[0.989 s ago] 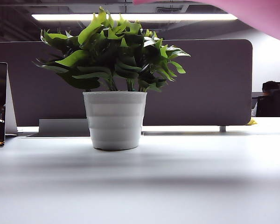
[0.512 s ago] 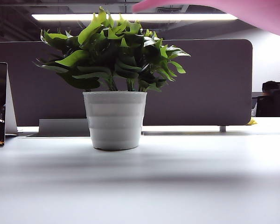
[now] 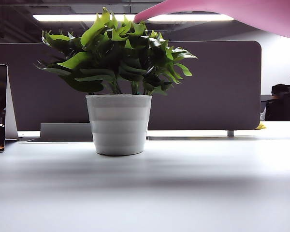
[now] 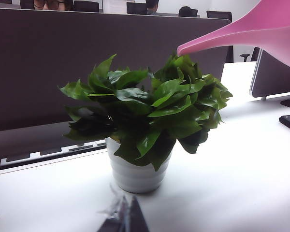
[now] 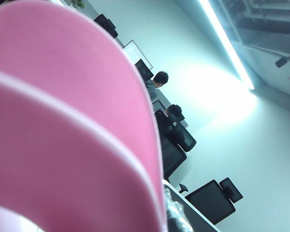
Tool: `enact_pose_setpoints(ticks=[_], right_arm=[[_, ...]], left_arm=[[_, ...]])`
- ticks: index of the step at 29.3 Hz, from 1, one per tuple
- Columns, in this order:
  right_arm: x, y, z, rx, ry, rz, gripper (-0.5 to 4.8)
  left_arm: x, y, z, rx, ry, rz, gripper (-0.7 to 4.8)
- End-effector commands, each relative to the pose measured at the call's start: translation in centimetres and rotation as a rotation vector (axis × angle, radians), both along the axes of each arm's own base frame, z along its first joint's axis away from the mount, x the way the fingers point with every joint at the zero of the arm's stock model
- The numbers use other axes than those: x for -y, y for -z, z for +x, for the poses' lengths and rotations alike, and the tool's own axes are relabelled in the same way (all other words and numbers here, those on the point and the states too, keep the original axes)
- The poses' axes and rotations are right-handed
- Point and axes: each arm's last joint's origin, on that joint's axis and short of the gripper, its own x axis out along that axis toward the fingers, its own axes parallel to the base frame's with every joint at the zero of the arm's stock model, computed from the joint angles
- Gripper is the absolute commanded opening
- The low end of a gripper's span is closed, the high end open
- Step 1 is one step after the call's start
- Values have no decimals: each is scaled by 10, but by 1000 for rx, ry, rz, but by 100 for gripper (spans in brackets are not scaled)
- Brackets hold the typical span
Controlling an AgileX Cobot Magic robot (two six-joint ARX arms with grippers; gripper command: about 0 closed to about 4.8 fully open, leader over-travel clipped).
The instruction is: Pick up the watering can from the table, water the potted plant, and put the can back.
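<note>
Spout (image 3: 183, 7) dipped over white table (image 3: 183, 193).

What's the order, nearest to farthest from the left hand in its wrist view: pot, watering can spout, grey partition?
From the left hand:
1. Pot, just ahead.
2. Watering can spout, above the plant.
3. Grey partition, behind it.

The pink watering can (image 4: 261, 31) tilts its spout tip just above the leafy potted plant (image 4: 145, 121) standing on the white table (image 4: 241, 174).

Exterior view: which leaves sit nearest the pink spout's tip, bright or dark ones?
The bright yellow-green top leaves of the bushy potted plant, just under the pink plastic watering can's spout; dark leaves hang lower.
</note>
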Motion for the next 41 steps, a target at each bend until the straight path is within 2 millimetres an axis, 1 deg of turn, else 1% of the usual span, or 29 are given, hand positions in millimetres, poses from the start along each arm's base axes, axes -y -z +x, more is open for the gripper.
enact_pose_setpoints(ticks=[1,9,22,30,41], right_arm=[[2,-14,-7,98,14,2,-2],[3,-19,-9,109,34,-7,-2],[5,-34,-16,123,64,-29,-2],[4,-31,-15,81,69,-59,-2],[4,-31,-15,78,72,-75,-2]], left_arm=[[0,-2,0,10,5,-4,-5],[0,-2,0,10,5,-4,-5],[0,-2,0,9,5,-4,-5],[0,-2,0,10,5,-4,-5],[0,-2,0,10,5,-4,-5]])
